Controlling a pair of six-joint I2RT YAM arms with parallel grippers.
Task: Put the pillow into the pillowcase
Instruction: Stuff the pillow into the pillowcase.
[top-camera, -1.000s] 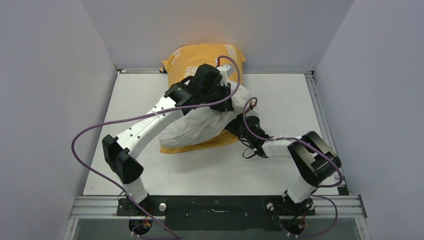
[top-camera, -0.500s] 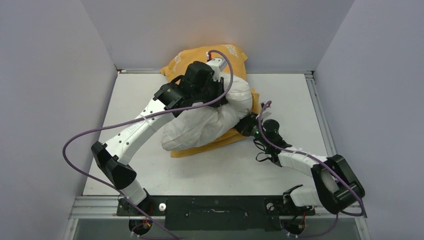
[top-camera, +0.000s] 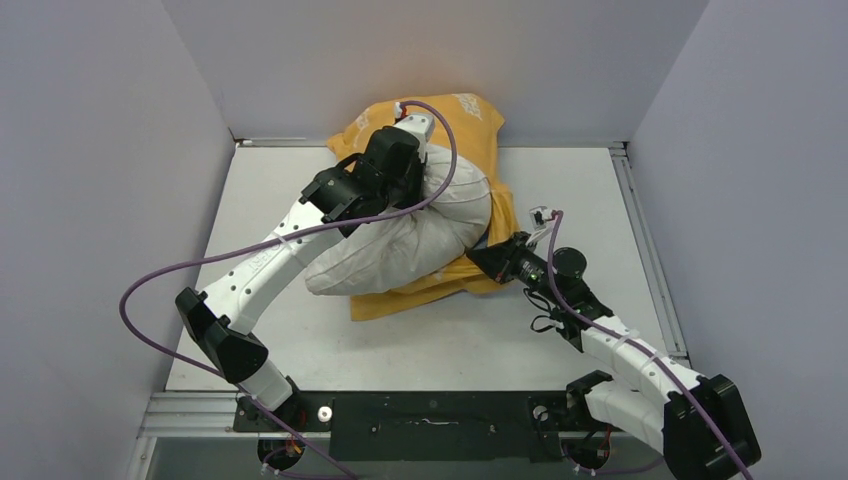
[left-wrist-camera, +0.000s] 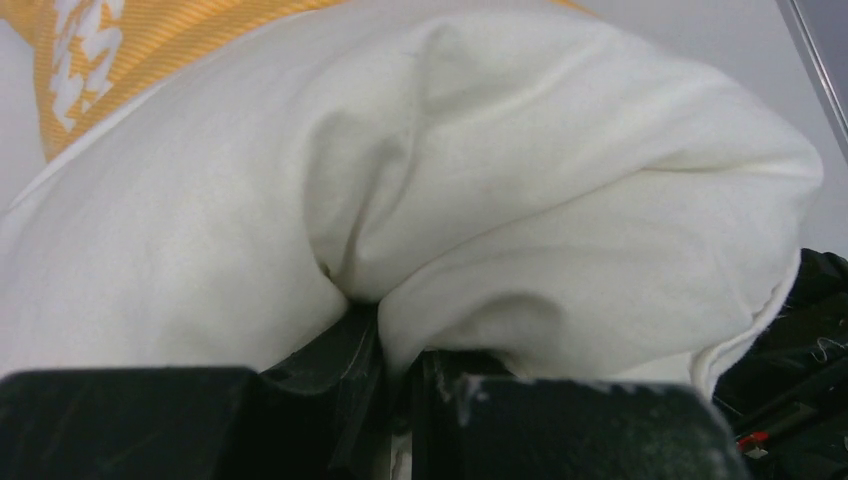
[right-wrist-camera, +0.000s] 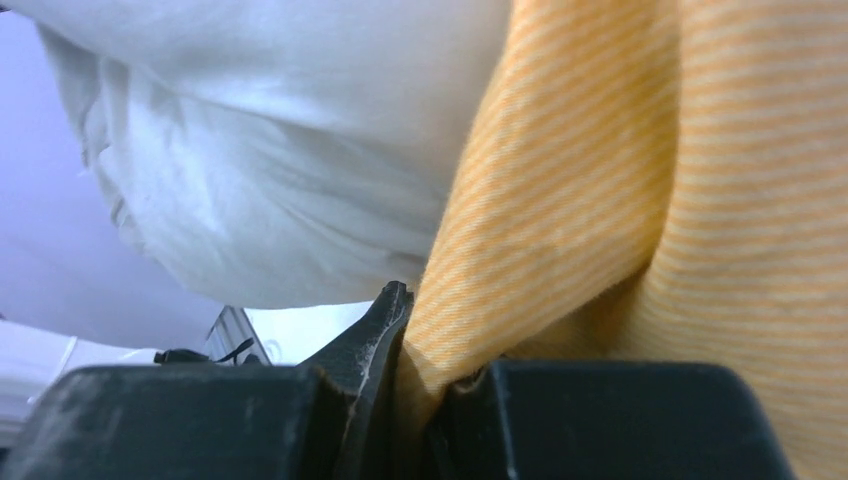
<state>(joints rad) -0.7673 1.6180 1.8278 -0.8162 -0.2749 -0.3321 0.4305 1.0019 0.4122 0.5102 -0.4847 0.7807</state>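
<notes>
— Toward the far middle of the bench (top-camera: 280, 200), what lies there?

— A plump off-white pillow (top-camera: 420, 235), bent into a curve. It rests on top of the pillowcase (top-camera: 420, 300). The case's orange-yellow face shows under the pillow's near edge and again behind it, where the cloth with white lettering bunches up against the back wall (top-camera: 400, 50).

— So is the pillow inside the case?

— Most of it lies bare on the orange cloth. The left arm covers its far end, so I cannot tell whether that end is tucked in.

— How does the left claw (left-wrist-camera: 397, 345) stand?

— It reaches down onto the far part of the pillow. Its fingers are pressed together on a fold of the white cloth, which bulges out on both sides of the pinch in the wrist view.

— And the right claw (right-wrist-camera: 428, 365)?

— It comes in well above the bench from the near right, at the pillow's right side. It is pinching a fold of the finely striped orange pillowcase. In its wrist view the white pillow sits just above and to the left of that fold, touching the orange cloth.
</notes>
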